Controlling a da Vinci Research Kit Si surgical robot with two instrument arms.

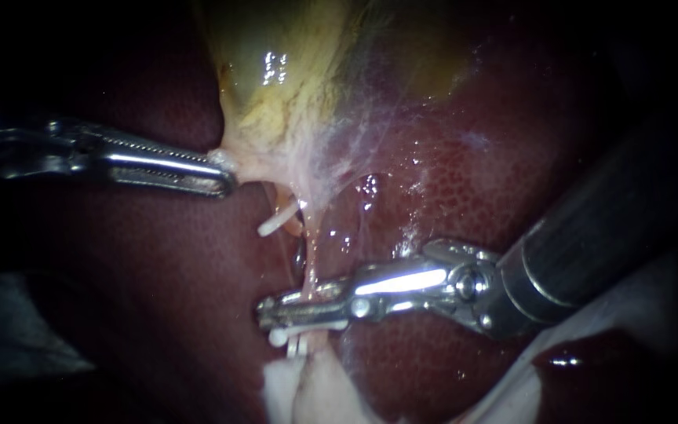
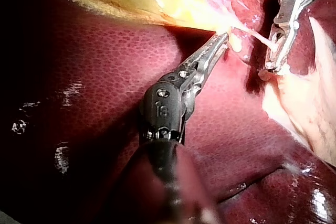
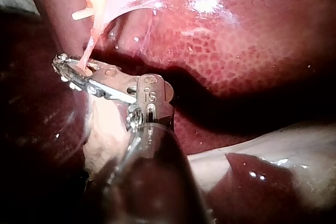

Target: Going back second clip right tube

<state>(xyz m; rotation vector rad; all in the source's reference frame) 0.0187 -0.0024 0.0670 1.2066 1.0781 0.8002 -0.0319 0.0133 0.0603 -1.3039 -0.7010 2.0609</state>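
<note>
1. Reading the step, we judge it to be the retreat after clipping. Our right instrument (image 1: pixel 272 314), a dark shaft ending in bright steel jaws, comes in from 3 o'clock. It lies across the pale pink right tube (image 1: pixel 310 271) near 6 o'clock of the endoscope view.
2. Its jaws are closed on the tube, tips together. We see no gap at the tips, so we take them as not yet released.
3. One small white plastic clip (image 1: pixel 286 339) sits on that tube just beside the jaws, on their 6 o'clock side. A second white clip (image 1: pixel 275 224) lies toward 11 o'clock of them, near the neighbouring strand.
4. Our left instrument (image 1: pixel 225 179), a slim steel shaft with toothed jaws, enters from 9 o'clock. Its jaws are closed on the pale neck of the yellow-green gallbladder (image 1: pixel 276 94), which is stretched above the dark red mottled liver (image 1: pixel 472 173).
5. The next move, as we judge it, is to draw the right instrument straight back toward 3 o'clock. The jaws need to open first so they snag neither tube nor clip, while the left instrument holds the tension.
</note>
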